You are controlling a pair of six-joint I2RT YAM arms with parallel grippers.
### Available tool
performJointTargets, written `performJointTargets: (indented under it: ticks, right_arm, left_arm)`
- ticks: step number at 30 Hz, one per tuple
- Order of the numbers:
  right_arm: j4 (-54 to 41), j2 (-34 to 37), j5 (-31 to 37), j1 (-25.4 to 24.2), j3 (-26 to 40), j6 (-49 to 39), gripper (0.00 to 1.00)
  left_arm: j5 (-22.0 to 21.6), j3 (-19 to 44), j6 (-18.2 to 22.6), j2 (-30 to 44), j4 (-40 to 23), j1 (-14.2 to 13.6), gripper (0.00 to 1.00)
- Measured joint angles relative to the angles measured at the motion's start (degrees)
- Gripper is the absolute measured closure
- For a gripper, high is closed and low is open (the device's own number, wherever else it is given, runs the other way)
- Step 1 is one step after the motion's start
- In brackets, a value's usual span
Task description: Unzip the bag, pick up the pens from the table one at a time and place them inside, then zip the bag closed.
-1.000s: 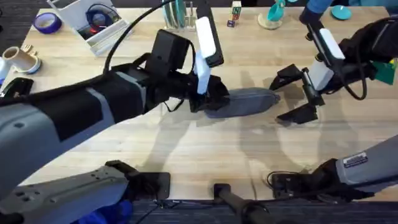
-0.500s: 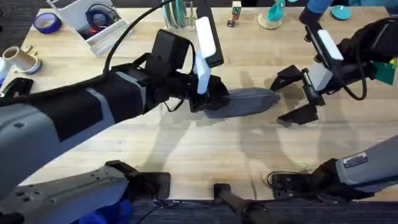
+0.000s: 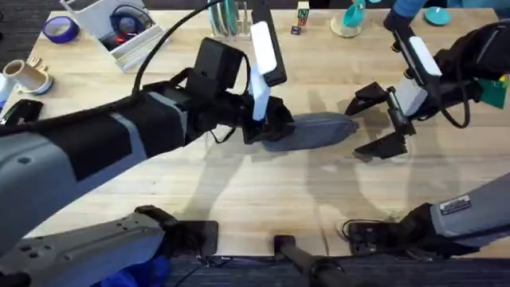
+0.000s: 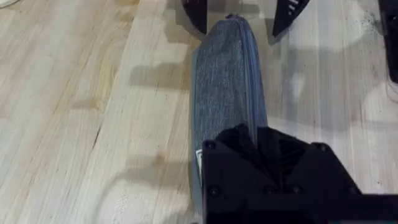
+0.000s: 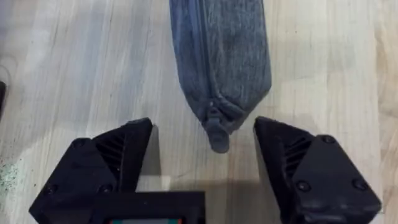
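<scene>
Grey-blue bag (image 3: 312,130) lying zipped on the table (image 3: 263,187) between the two grippers.

The left gripper (image 3: 271,127) was clamped on the bag's left end. The right gripper (image 5: 205,149) stood with jaws spread wide, straddling the zipper pull (image 5: 217,134) at the bag's right end without touching it.

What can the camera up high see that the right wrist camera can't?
The overhead view alone takes in parts of both arms, the left gripper clamped on one end of the bag, and clutter along the far edge of the table. The right wrist view alone shows the zipper pull up close, sitting between the right gripper's open fingers, untouched. Both show the grey bag lying zipped on the wooden table, with the right gripper open at its end.
</scene>
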Motion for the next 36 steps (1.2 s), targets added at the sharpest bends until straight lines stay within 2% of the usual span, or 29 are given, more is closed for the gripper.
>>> performJointTargets:
  ticks: [8,10,15,16,18,28,36]
  right_arm:
    - [0.0,0.0,-0.4,0.0,0.0,0.0,0.009]
    - [0.0,0.0,-0.5,0.0,0.0,0.0,0.159]
    - [-0.6,0.0,-0.4,0.0,0.0,0.0,0.846]
    - [-0.6,0.0,-0.5,0.0,0.0,0.2,0.936]
    - [-0.5,0.0,-0.6,0.0,0.0,0.2,0.965]
    - [-0.4,0.0,-0.3,0.0,0.0,0.5,0.968]
    - [1.8,0.0,2.7,0.1,0.0,6.4,0.968]
  left_arm:
    - [0.0,0.0,0.0,0.0,0.0,0.0,0.96]
    - [0.0,0.0,0.0,0.0,0.0,0.0,0.96]
    - [0.0,0.0,0.0,0.0,0.0,0.0,0.96]
    - [0.0,0.0,0.0,0.0,0.0,0.0,0.96]
    - [0.0,0.0,0.0,0.0,0.0,0.0,0.959]
    - [0.0,0.0,0.0,0.0,0.0,0.0,0.96]
    - [0.0,0.0,0.0,0.0,0.0,0.0,0.96]
